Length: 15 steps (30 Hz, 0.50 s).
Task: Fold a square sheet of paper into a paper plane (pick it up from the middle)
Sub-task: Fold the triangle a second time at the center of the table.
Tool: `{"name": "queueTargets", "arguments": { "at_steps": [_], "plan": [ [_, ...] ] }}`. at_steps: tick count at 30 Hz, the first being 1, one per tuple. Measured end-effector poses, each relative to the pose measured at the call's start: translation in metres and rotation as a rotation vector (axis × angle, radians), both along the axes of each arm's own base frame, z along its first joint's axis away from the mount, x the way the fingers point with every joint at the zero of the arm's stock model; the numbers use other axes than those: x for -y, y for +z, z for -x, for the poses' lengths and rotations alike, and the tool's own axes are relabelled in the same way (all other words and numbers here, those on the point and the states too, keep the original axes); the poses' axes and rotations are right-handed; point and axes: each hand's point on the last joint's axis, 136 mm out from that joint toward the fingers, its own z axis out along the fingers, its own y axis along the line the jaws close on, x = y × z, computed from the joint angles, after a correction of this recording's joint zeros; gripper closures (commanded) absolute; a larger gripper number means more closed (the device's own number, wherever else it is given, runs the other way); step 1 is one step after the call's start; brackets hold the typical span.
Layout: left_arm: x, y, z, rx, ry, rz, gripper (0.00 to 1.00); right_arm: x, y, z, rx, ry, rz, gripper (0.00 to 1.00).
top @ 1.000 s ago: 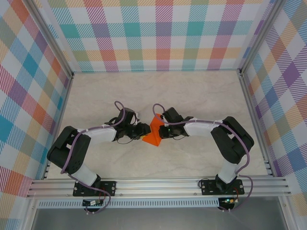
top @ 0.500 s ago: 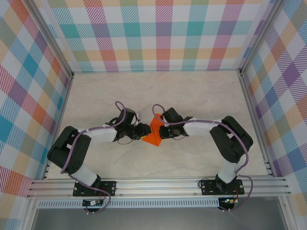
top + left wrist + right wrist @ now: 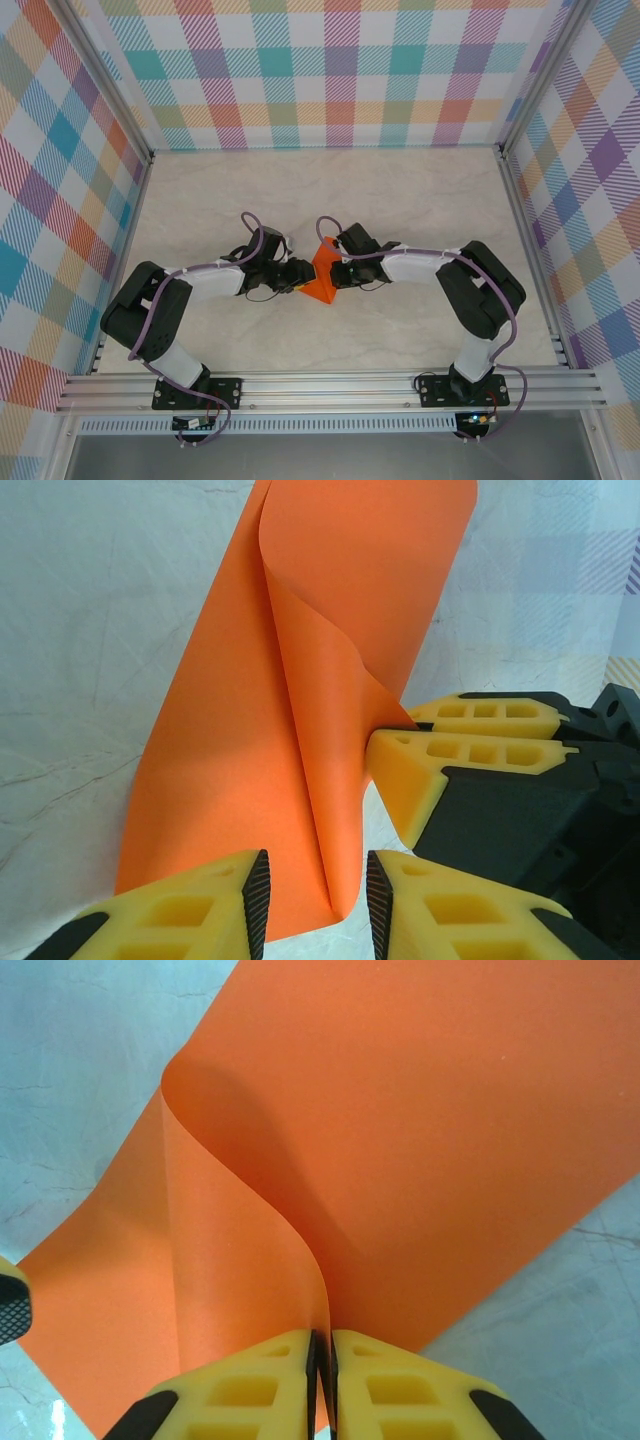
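Top external view made the fingertips hard to read: small, dark shapes meeting at the thin bright orange sheet of paper (image 3: 322, 276). From the left wrist, the sheet ran off the top of the frame, and its near edge sat partly behind the left hand (image 3: 318, 885). From the right wrist it was cut off at the top, right and bottom, so its full outline could not be made out.

Bare pale marbled tabletop (image 3: 330, 190) lay all around the sheet. It sat near the middle, well apart from the checked walls (image 3: 330, 70) and the metal rail (image 3: 330, 385) in front.

The paper was plain and lay partly flat, with a soft, uncreased ridge curled up along it. The right hand (image 3: 322, 1345) was clamped on that ridge, fingers pressed together. The left hand's fingers stood parted, with the ridge's near end loose between them.
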Motion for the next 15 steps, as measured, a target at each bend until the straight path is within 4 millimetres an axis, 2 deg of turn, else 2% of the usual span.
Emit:
{"name": "queueTargets", "arguments": {
  "at_steps": [15],
  "plan": [
    [-0.0002, -0.0005, 0.0006, 0.001, -0.004, -0.003, 0.68, -0.0034, -0.0001, -0.0034, 0.003, 0.014, 0.002, 0.85]
  ]
}}
